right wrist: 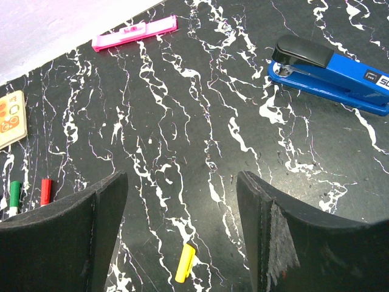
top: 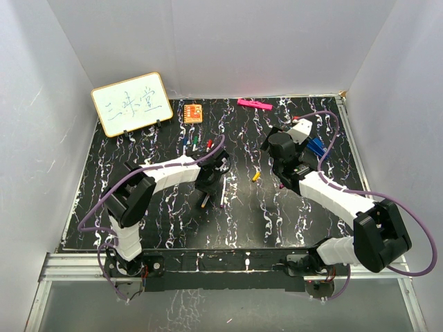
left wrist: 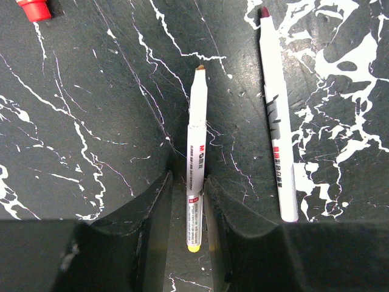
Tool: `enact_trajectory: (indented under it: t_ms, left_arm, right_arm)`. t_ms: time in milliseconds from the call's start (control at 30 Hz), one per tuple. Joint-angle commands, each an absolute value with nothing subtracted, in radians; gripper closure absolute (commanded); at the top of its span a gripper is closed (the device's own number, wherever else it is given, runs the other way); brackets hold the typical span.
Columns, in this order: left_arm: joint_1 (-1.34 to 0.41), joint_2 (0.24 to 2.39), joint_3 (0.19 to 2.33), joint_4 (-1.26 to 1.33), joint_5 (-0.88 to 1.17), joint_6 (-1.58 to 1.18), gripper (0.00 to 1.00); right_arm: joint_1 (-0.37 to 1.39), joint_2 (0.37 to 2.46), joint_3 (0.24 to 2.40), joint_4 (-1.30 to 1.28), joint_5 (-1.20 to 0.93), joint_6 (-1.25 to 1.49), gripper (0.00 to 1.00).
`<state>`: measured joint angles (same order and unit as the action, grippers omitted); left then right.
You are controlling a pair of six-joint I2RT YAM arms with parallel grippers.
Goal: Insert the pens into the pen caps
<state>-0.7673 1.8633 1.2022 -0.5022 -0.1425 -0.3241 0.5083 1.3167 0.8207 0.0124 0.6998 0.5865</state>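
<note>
Pen (left wrist: 194,182) flat on surface (left wrist: 91,121), straddled by left jaws for pickup, clench unclear; right jaws spread empty, poised over yellow cap (right wrist: 185,263).

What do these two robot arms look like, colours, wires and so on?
The left arm and right arm have white segments between chunky black joints. A thin purple cable loops along each. Each ends in two broad matte black fingers; one right finger shows grey scuffing.

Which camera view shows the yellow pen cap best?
The right wrist view: the yellow pen cap lies close, sharp and unobstructed. The top view shows it only as a tiny speck; the left wrist view misses it.
</note>
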Motion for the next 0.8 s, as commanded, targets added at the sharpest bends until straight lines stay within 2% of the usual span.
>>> enact_trajectory:
  t_ms: [0, 133, 233, 267, 533, 767]
  left_arm:
    - [-0.761, 1.929, 1.153, -0.628, -0.151, -0.295, 0.75]
    - [-0.761, 1.944, 1.159, -0.614, -0.134, -0.288, 0.78]
    - [-0.761, 1.969, 1.165, -0.612, -0.140, -0.283, 0.98]
    - [-0.761, 1.979, 1.167, -0.611, -0.140, -0.281, 1.00]
    - [-0.754, 1.996, 1.155, -0.587, -0.098, -0.271, 1.00]
    - [-0.719, 1.929, 1.170, -0.617, -0.085, -0.241, 1.00]
  right_arm:
    - [0.504, 1.323, 0.847, 0.027, 0.703, 0.606, 0.30]
    - [0.504, 1.327, 0.859, 0.019, 0.711, 0.602, 0.30]
    - [0.503, 1.328, 0.860, 0.018, 0.715, 0.598, 0.30]
    - [0.503, 1.328, 0.861, 0.018, 0.715, 0.598, 0.30]
    - [0.502, 1.373, 0.877, -0.069, 0.713, 0.616, 0.33]
    - [0.503, 1.502, 0.916, -0.266, 0.599, 0.705, 0.47]
